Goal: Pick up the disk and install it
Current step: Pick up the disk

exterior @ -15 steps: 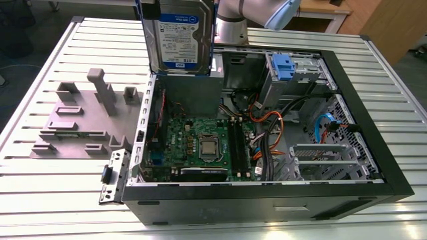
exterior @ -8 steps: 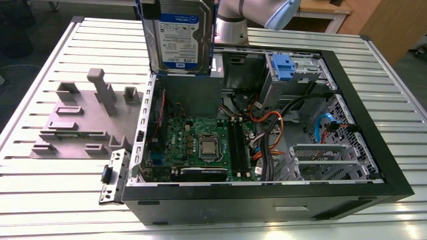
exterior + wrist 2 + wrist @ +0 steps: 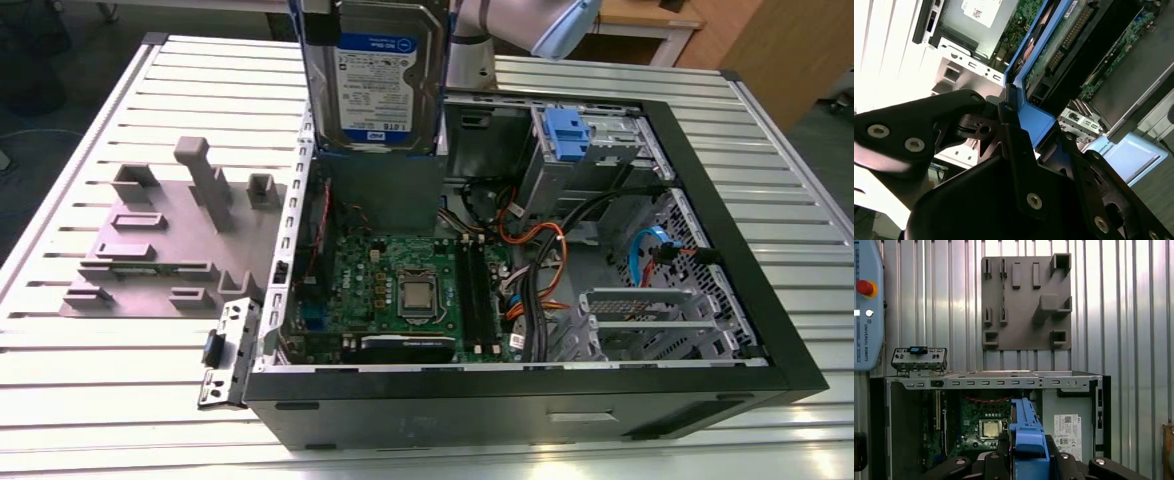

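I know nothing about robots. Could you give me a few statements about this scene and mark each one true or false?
1. The disk hangs upright over the open computer case. True.
2. The grey plate with raised blocks lies inside the case. False: it lies on the slatted table beside the case, at the exterior view's left.
3. The gripper is shut on the disk's blue carrier. True.
4. The disk is already seated in the case. False: it is held in the air, clear of the motherboard below it.
5. The case is closed by a side panel. False: it lies open, with its inside showing.
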Tool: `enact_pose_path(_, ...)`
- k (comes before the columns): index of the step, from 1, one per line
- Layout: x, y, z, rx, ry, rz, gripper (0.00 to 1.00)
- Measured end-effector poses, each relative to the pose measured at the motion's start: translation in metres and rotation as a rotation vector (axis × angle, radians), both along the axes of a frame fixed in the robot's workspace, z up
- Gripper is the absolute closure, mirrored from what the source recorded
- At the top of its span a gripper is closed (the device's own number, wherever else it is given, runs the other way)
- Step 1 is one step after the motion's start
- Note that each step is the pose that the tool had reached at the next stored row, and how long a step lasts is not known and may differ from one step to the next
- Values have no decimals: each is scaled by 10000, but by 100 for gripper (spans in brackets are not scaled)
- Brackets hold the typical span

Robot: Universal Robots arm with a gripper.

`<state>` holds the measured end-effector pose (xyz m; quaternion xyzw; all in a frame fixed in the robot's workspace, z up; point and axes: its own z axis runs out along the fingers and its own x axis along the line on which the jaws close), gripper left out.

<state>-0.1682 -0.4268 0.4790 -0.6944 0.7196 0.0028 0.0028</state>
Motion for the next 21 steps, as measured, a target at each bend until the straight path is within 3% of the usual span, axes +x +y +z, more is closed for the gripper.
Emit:
enact_pose_path(6, 25, -93, -20, 0, 0, 0, 64)
enact_pose_path(11, 96, -121, -27, 8, -2, 0, 64)
enact_pose_path(14, 134, -161, -32, 9, -1, 0, 64)
enact_pose_path(17, 212, -202, -41, 8, -1, 0, 64)
enact_pose_path(21, 386, -213, -68, 7, 0, -1, 64)
